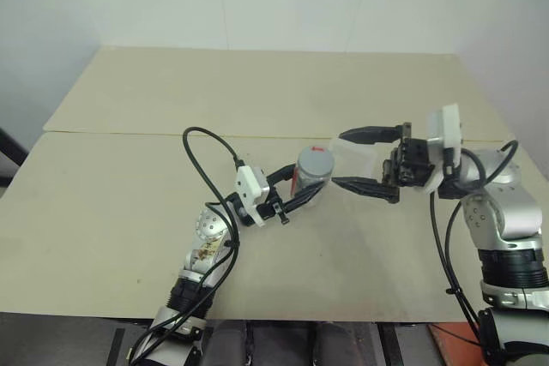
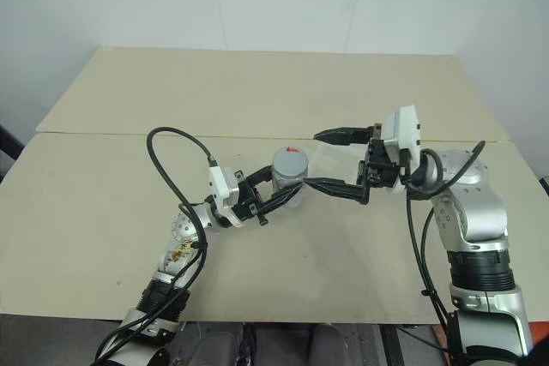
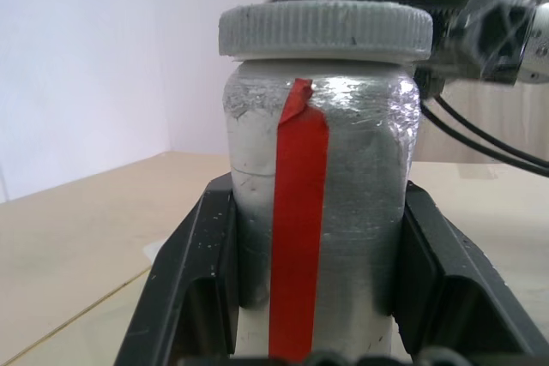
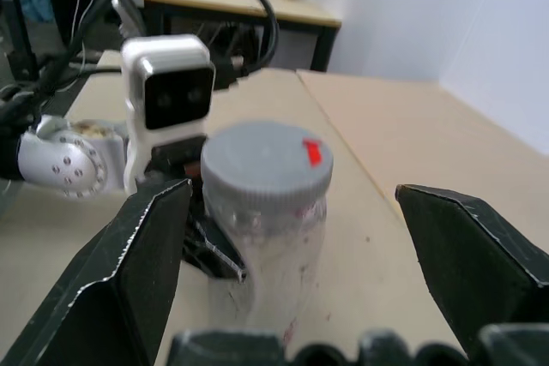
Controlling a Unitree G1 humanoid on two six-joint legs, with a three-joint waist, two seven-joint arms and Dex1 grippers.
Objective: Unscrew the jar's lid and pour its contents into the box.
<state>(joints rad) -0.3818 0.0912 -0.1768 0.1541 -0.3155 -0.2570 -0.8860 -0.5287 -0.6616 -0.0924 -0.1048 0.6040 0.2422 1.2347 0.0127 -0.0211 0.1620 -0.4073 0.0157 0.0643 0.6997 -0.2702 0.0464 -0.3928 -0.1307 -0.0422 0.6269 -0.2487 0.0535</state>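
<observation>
Head views: small whitish-clear cylindrical jar [image 1: 312,179] with a red vertical stripe, upright near the middle of the pale beige wooden desk [image 1: 129,212], clamped at its wall by the left end effector [image 1: 302,193]; round flat grey ribbed lid [image 1: 315,161] on top. Right end effector [image 1: 355,160] level beside the jar, black fingers [image 1: 369,135] spread wide, gripping nothing, clear of the lid. Small clear square plastic box [image 1: 353,155] on the desk just beyond the jar, between those spread fingers

Left wrist view: jar [image 3: 319,212] pinched between two black fingers [image 3: 196,276], red stripe facing the camera, lid [image 3: 324,29] seated on the neck

Right wrist view: lid [image 4: 267,163] and jar [image 4: 273,250] ahead of the gaping fingers [image 4: 129,272], neither finger touching; contents too faint to make out
</observation>
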